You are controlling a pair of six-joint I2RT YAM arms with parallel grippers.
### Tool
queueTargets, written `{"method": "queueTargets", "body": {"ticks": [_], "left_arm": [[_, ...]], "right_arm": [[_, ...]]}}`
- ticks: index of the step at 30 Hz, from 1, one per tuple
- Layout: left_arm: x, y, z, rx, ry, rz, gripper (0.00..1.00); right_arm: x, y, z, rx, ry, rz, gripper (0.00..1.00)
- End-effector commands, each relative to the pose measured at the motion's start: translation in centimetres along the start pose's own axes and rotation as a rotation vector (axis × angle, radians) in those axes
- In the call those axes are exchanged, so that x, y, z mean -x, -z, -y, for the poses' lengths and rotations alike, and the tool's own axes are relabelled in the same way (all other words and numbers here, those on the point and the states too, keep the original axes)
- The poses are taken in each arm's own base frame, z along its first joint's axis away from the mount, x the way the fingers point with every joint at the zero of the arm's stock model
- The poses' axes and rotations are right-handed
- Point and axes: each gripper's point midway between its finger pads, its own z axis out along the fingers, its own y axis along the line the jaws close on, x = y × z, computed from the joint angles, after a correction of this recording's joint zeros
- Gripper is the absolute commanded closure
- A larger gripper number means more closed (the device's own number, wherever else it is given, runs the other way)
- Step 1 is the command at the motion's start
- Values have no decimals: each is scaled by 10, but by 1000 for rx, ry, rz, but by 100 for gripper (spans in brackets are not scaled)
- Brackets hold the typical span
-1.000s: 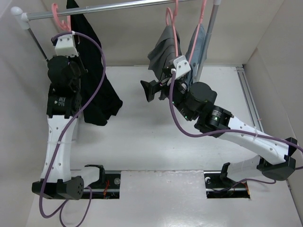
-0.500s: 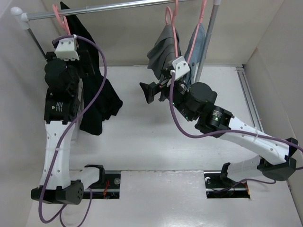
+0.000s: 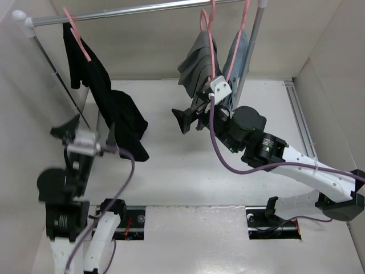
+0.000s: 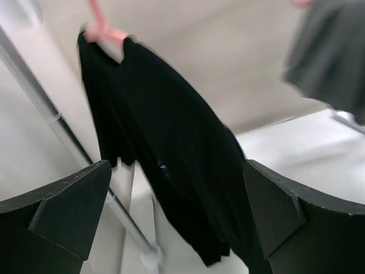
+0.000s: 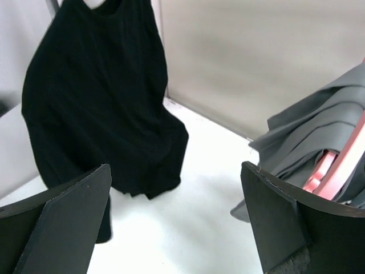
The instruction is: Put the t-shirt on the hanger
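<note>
At far left, the floppy black t-shirt (image 3: 117, 111) draped the thin pink hanger (image 3: 77, 36); left gripper (image 3: 86, 130) and right gripper (image 3: 181, 120) gaped, empty.

t-shirt (image 3: 114, 108) on hanger (image 3: 78, 40), hooked on rail (image 3: 131, 10) at left; two other garments (image 3: 197, 57) hanging at right

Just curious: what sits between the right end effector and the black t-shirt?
Nothing; the top view shows only bare table between the right end effector and the t-shirt.

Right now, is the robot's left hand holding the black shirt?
No, the left gripper is open with nothing in its grip, and the t-shirt hangs from the hanger beyond it.
</note>
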Motion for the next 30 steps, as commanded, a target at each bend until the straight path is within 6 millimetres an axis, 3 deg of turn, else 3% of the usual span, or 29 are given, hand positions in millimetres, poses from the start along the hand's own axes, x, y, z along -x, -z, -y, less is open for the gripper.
{"method": "queueTargets", "body": {"ticks": [1,3,4,8,9,10,11,14,15,16,18,20,23,27,30], "left_arm": [[-4,47,47,-250,-168,146,0],[-24,65,66,-365,-286,132,0],[-43,83,85,-476,-303,94,0],[-112,115,120,-742,-413,-53,0],[-124,118,123,-766,-419,-86,0],[-138,117,123,-788,-447,-122,0],[-164,114,121,-783,-437,-217,0],[-181,91,103,-640,-408,-292,0],[-196,85,102,-632,-408,-329,0],[-203,80,100,-610,-405,-349,0],[-226,71,94,-574,-437,-392,0],[-243,72,93,-582,-471,-425,0],[-274,76,95,-589,-453,-513,0],[-291,73,94,-569,-408,-592,0],[-298,75,98,-608,-401,-634,0]], "right_arm": [[-2,11,-4,36,-15,-8,1],[-12,14,-6,46,-17,-32,1],[-12,17,-5,46,-29,-38,1],[-44,25,-8,59,-37,-126,1],[-62,28,-9,59,-28,-175,1],[-69,32,-8,57,-51,-193,1],[-80,33,-9,55,-55,-221,1],[-132,46,-8,24,-80,-347,1],[-145,51,-6,8,-88,-375,1],[-179,60,-3,-24,-100,-448,1],[-213,73,3,-76,-112,-522,1],[-255,93,8,-124,-140,-615,1],[-303,122,19,-189,-145,-718,1],[-333,148,30,-286,-256,-736,1],[-336,160,41,-343,-303,-707,1]]}}
